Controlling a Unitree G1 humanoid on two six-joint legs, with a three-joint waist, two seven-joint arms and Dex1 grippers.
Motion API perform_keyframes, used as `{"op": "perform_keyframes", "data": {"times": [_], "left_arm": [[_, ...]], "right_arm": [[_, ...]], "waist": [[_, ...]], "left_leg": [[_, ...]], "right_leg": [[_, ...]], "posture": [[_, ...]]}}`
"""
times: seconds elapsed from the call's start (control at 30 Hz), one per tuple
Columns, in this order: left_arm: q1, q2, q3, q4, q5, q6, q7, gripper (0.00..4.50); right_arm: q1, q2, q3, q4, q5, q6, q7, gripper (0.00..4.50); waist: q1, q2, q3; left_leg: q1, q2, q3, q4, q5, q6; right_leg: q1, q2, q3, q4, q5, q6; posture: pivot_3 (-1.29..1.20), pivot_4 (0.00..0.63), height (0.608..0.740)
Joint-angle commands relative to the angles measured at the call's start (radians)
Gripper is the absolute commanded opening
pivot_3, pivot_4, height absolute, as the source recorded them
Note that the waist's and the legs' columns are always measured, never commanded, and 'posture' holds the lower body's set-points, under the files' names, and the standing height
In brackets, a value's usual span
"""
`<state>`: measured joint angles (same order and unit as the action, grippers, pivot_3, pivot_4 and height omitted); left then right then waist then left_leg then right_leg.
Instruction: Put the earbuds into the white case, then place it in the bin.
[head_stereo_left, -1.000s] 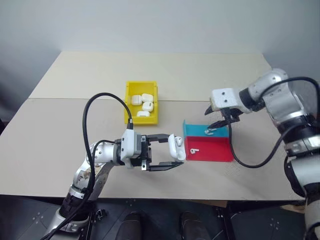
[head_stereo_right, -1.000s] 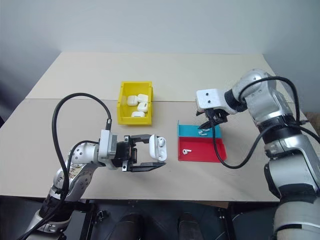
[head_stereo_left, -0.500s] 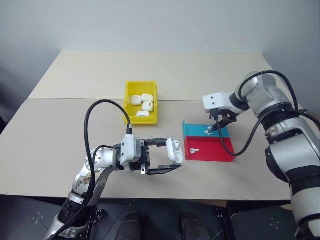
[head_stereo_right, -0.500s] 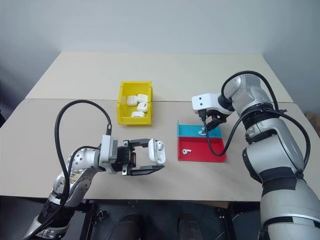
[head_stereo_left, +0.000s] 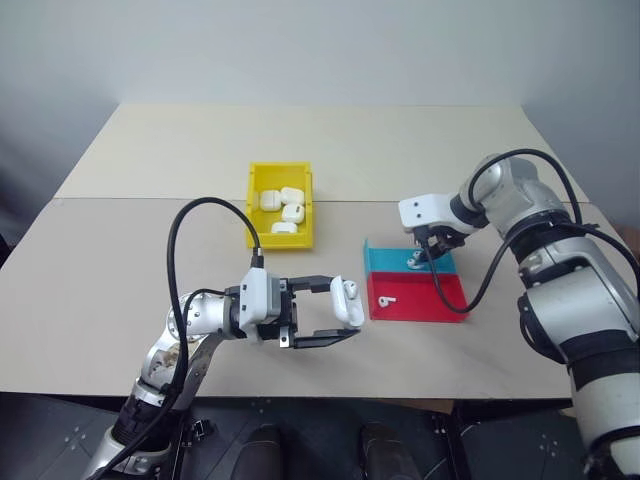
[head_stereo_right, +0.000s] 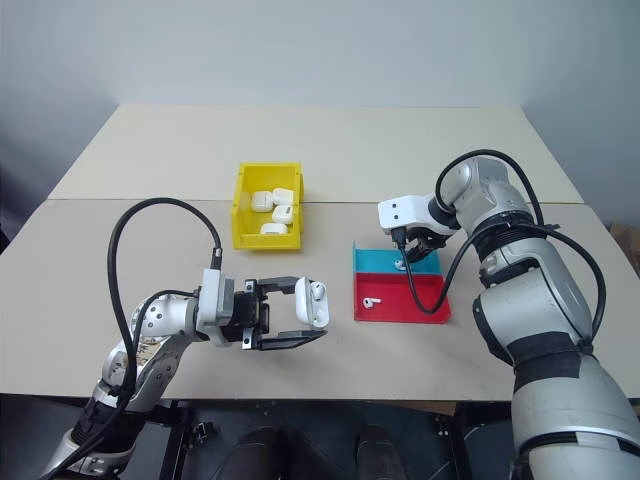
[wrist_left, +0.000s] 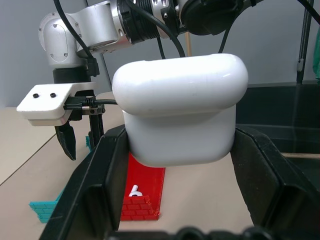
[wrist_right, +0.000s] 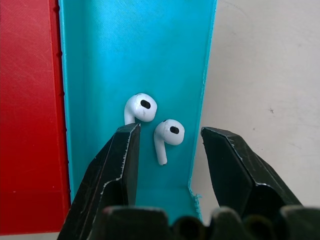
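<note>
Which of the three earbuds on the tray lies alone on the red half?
The earbud nearest the held case. The other two lie side by side on the blue half, under the right hand.

The white case is smooth, glossy plastic, and the two earbuds share that shiny white finish. The tray's blue part and red part look like matt plastic with fine scratches, and the bin is bright yellow plastic. The counter is a matt beige surface, and the right tool has dull black fingers with scuffed edges.

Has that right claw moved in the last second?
Yes. The right gripper came down toward the tray's blue half, from beyond its far right corner.
</note>
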<state>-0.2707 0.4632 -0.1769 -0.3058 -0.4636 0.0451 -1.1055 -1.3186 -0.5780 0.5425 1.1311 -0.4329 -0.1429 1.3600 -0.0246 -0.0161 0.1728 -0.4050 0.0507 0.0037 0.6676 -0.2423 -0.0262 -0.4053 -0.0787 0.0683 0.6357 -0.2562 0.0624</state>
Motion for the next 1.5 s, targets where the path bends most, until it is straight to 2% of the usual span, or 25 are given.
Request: {"op": "perform_keyframes", "data": {"times": [0.03,0.67,1.2,1.27,1.5], "left_arm": [[-0.012,-0.005,0.001,-0.025,0.003,-0.015,0.006,2.78],[0.008,0.008,0.013,-0.036,0.008,-0.026,0.001,2.78],[0.006,0.004,0.003,-0.031,0.012,-0.034,0.004,2.78],[0.007,0.005,0.003,-0.032,0.012,-0.032,0.004,2.78],[0.009,0.01,0.003,-0.039,0.007,-0.024,0.002,2.78]], "right_arm": [[-0.039,0.004,-0.016,0.017,-0.018,-0.014,-0.031,2.4],[-0.031,0.038,-0.018,0.078,-0.063,-0.028,-0.108,2.4],[-0.033,0.056,-0.028,0.087,-0.06,-0.022,-0.107,2.4],[-0.032,0.056,-0.029,0.086,-0.059,-0.025,-0.101,2.03],[-0.029,0.056,-0.024,0.083,-0.066,-0.029,-0.105,2.03]], "waist": [[-0.001,0.0,0.0],[-0.019,0.0,0.0],[-0.019,0.0,0.0],[-0.019,0.0,0.0],[-0.019,0.0,0.0]], "left_leg": [[0.0,0.0,0.0,0.0,0.0,0.0],[0.001,0.0,0.0,0.0,0.0,0.0],[0.001,0.0,0.0,0.0,0.0,0.0],[0.001,0.0,0.0,0.0,0.0,0.0],[0.001,0.0,0.0,0.0,0.0,0.0]], "right_leg": [[0.0,0.0,0.0,0.0,0.0,0.0],[0.0,0.0,0.0,0.005,0.0,0.0],[0.0,0.0,0.0,0.006,0.0,0.0],[0.0,0.0,0.0,0.006,0.0,0.0],[0.0,0.0,0.0,0.006,0.0,0.0]], "posture": [[0.0,0.15,0.74],[0.0,0.15,0.74],[0.0,0.15,0.74],[0.0,0.15,0.74],[0.0,0.15,0.74]]}}
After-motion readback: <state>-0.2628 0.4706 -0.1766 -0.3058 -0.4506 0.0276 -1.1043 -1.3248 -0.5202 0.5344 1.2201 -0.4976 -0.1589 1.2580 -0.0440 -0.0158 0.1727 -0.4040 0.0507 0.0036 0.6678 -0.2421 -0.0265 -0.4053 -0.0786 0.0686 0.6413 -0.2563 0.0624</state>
